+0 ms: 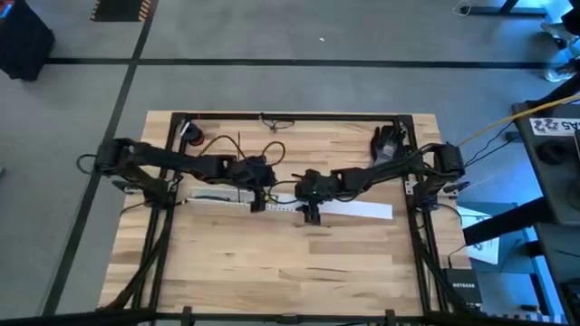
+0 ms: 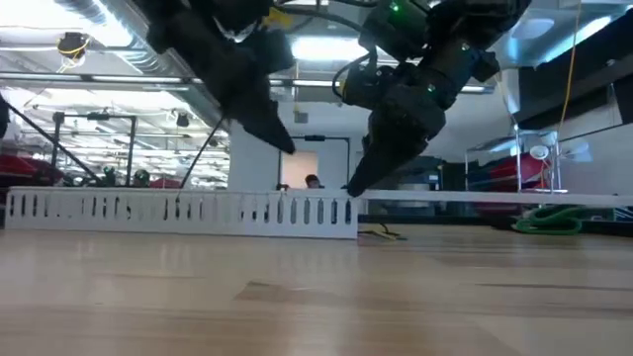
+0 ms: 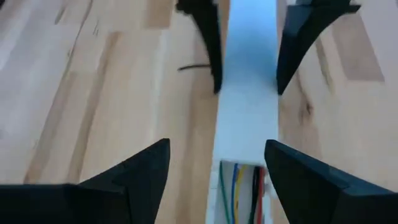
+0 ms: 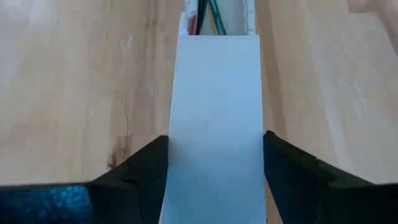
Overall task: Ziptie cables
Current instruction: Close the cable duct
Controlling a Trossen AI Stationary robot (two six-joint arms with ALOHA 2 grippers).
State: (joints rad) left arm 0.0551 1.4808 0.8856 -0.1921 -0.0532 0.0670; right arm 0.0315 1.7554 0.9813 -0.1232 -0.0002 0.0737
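The right end effector holds a white cover (image 4: 214, 118) on a slotted duct (image 2: 183, 213) by its edges; the left end effector (image 3: 214, 165) is held open over the duct's open part, gripping nothing. Cables (image 3: 239, 186) are seen inside the duct, mid-tabletop (image 1: 290, 263).

White lettering "NETGEAR" on dark box (image 1: 465, 292) at table's right edge; "AS" legible on white label at the right.
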